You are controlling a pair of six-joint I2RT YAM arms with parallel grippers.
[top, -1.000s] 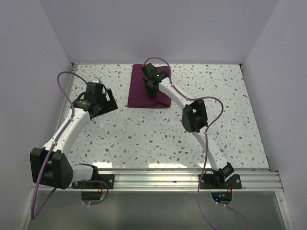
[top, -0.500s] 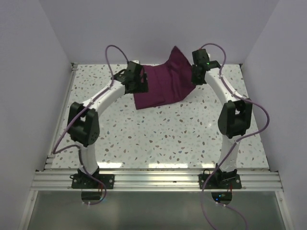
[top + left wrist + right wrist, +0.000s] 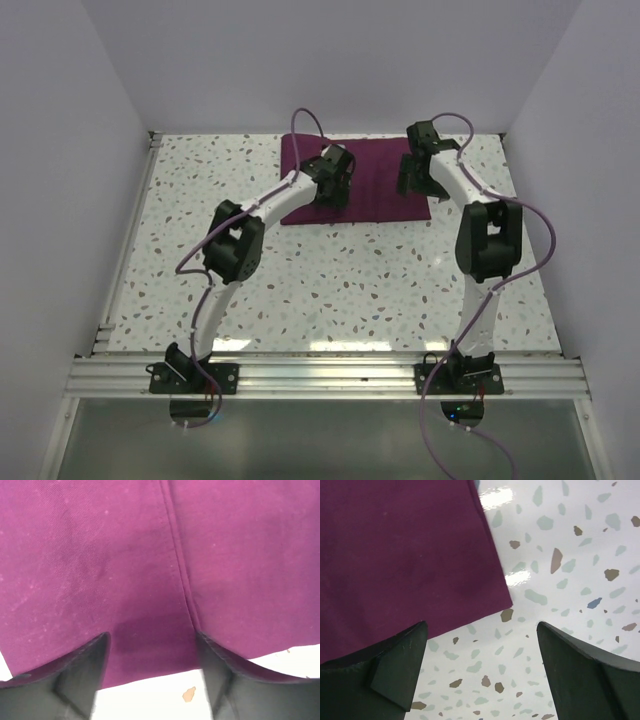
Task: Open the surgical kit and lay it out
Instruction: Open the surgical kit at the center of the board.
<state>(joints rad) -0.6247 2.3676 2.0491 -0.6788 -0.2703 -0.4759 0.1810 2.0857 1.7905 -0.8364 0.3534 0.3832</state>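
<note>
A white surface [image 3: 330, 290] speckled with grey, brown and bluish chips fills the middle of the scene, glossy enough to throw back bright patches of light [image 3: 495, 497]. Plain pale walls close it in at the back [image 3: 330, 60], on the left [image 3: 60, 160] and on the right [image 3: 600, 160]. A ribbed metal rail [image 3: 330, 372] runs along its near edge, with a grey-green panel [image 3: 330, 440] below.
</note>
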